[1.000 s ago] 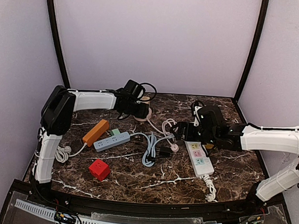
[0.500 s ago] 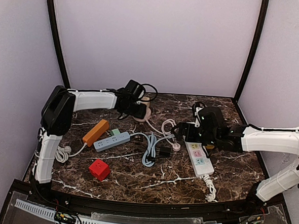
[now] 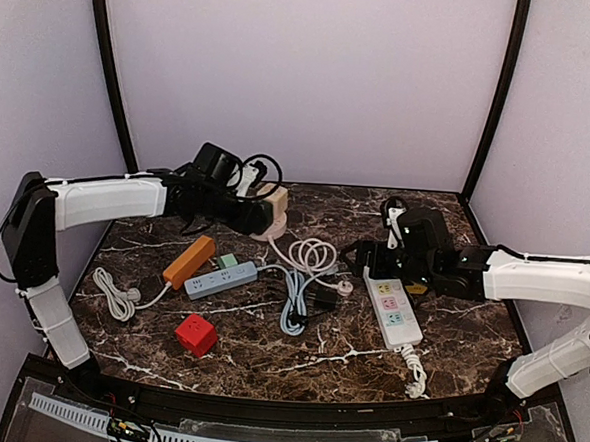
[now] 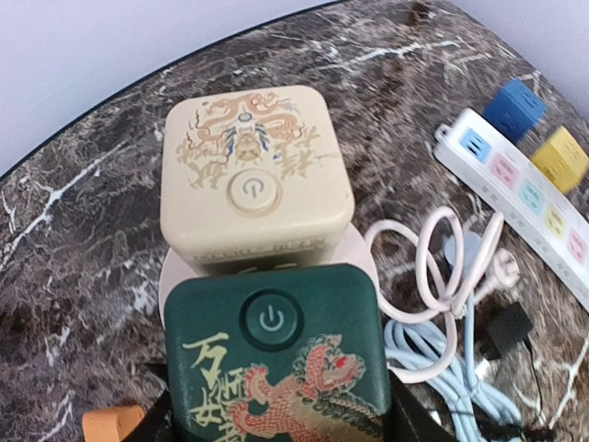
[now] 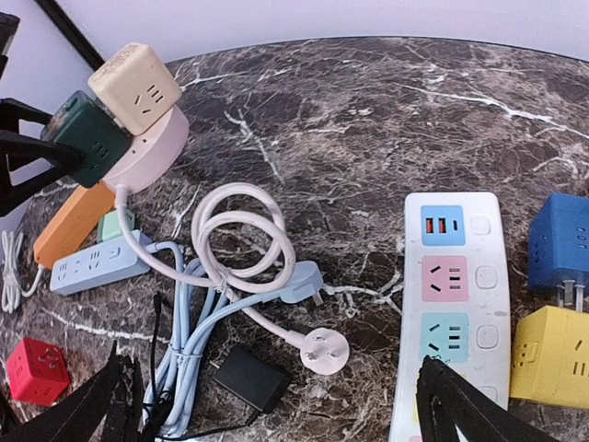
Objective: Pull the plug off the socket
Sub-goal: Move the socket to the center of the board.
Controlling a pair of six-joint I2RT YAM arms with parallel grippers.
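A pale pink round socket (image 5: 152,147) at the back of the table carries a dark green cube plug (image 4: 271,368) and a cream cube plug (image 4: 253,175) side by side. In the right wrist view the stack leans over. My left gripper (image 3: 247,213) is shut on the green cube, one black finger pressed against each of its sides. The socket's pinkish-white cord (image 5: 241,230) coils to a loose round plug (image 5: 322,348). My right gripper (image 5: 276,410) hangs open above that cord and plug, beside the white power strip (image 5: 451,304), holding nothing.
Blue (image 5: 561,244) and yellow (image 5: 552,354) cubes lie right of the white strip. An orange strip (image 3: 189,261), a grey-blue strip (image 3: 219,278) and a red cube (image 3: 196,333) lie at the left. A light-blue cable bundle (image 3: 292,301) and a black adapter (image 5: 250,378) sit mid-table.
My left gripper has closed on the green cube and the arm has swung left. The socket stack shifted slightly left and its cord coil trailed after it. The right arm barely moved.
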